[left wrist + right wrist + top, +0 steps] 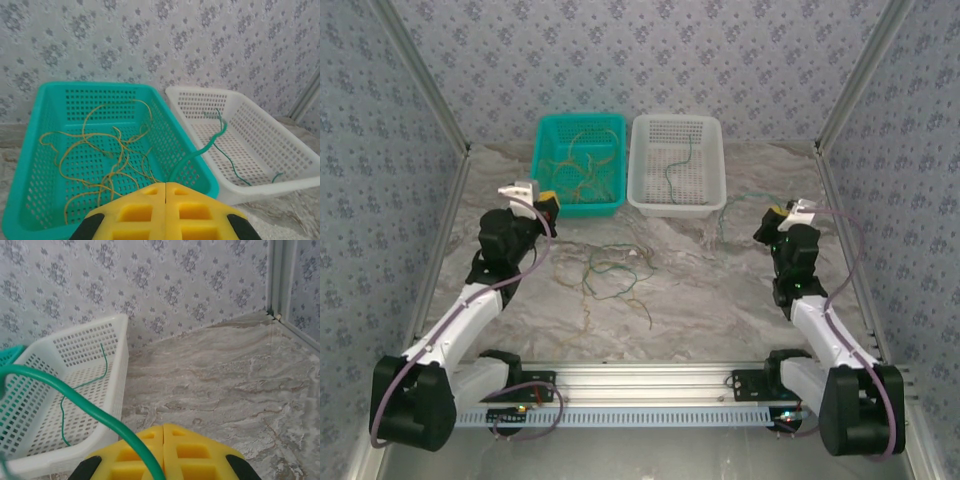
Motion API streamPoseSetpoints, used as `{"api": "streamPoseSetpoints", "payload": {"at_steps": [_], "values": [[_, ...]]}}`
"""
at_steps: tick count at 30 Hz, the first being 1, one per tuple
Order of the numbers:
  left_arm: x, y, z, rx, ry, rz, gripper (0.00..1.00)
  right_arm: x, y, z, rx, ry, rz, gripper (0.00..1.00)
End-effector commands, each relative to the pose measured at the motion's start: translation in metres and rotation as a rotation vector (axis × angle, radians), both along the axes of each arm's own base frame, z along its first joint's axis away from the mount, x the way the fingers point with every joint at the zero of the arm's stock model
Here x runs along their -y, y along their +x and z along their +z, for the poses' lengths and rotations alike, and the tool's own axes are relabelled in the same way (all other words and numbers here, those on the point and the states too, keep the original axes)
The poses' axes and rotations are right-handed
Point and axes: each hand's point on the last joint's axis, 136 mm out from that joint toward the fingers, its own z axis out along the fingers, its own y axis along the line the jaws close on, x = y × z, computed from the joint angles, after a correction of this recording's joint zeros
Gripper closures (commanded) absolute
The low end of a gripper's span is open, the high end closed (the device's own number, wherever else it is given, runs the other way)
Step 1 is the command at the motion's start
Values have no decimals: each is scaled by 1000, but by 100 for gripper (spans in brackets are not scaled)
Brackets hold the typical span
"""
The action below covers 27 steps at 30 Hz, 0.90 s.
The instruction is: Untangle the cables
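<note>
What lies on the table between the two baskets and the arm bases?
A loose tangle of green and yellow-tan cables, apart from the teal basket and the white basket; the top external view shows it.

Patterned wallpaper on back and both side walls: pale grey-blue, small repeating floral motifs. Worktop marble-look, beige-grey with brownish veins, matte, slightly scuffed. Slim metal posts slant up at left and right, meeting worktop at rear corners; right rear corner joint seen close from right wrist view. Ribbed metal rail runs along near edge. Light soft, even, diffuse; shadows faint.
</note>
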Motion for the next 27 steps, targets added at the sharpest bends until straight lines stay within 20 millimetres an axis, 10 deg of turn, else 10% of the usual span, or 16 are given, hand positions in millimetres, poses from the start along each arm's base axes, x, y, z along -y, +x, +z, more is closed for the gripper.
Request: {"api": "streamPoseSetpoints", "payload": {"at_steps": [1, 13, 27], "values": [[-4, -3, 24, 62, -29, 8, 100, -2, -6, 10, 7, 31, 21, 100], [59, 25, 57, 60, 77, -23, 100, -1, -17, 16, -20, 93, 3, 100], [190, 179, 6, -19, 61, 7, 100, 9, -48, 67, 77, 124, -60, 100]]}}
